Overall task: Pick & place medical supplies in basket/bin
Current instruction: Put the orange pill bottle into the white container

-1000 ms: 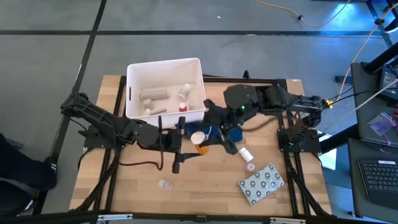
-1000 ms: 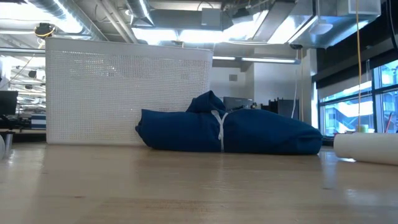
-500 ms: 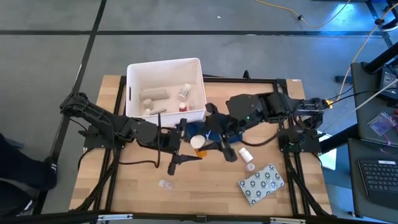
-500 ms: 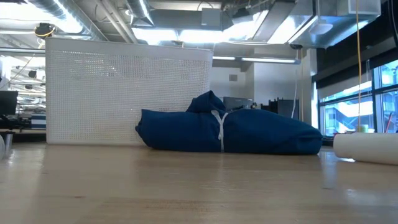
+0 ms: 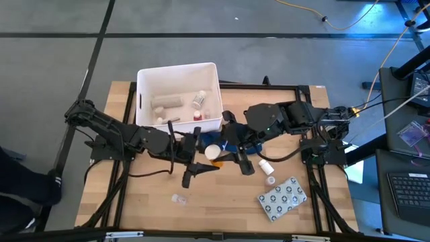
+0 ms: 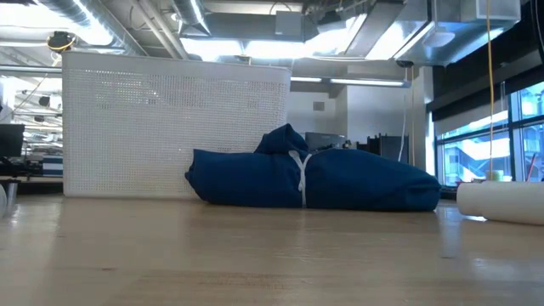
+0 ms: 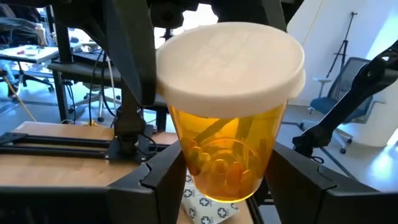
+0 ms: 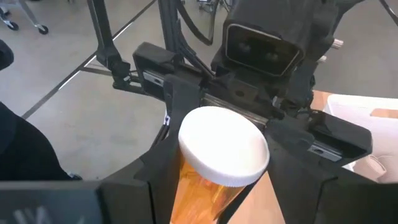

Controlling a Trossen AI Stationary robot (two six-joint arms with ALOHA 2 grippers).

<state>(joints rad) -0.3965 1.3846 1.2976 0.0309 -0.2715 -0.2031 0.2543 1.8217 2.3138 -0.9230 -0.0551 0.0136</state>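
An orange pill bottle (image 5: pixel 213 154) with a white cap hangs in the air over the table's middle, just in front of the white basket (image 5: pixel 144 79). My left gripper (image 7: pixel 227 183) comes at it from the left and my right gripper (image 8: pixel 224 171) from the right; both are shut on it. Inside the basket lie a gauze roll (image 5: pixel 166 102) and two vials (image 5: pixel 199 99). On the table rest a grey dotted blister pack (image 5: pixel 282 199), two white vials (image 5: pixel 267 165) and a clear vial (image 5: pixel 178 199). My left gripper pinches the bottle's orange body (image 7: pixel 186 155), low down near its bottom, between its two fingers. The fingers reach in level from the table's left. The bottle is clear of the table, cap uppermost and a little tilted. My right gripper has its two fingers on opposite sides of the white cap (image 8: pixel 186 149), at the bottle's top end. It comes slanting down from the table's right. The bottle hangs below the cap, clear of the table.
A dark blue cloth (image 6: pixel 314 178) lies on the table next to the basket's perforated wall (image 6: pixel 170 127), beneath the arms. A white cylinder (image 6: pixel 501 202) lies at the right in the low view. Bare wood lies toward the near edge.
My right gripper has turned a little in place. My left gripper has rolled slightly about its own axis without leaving its place. The bottle has stayed in the air at nearly the same spot.
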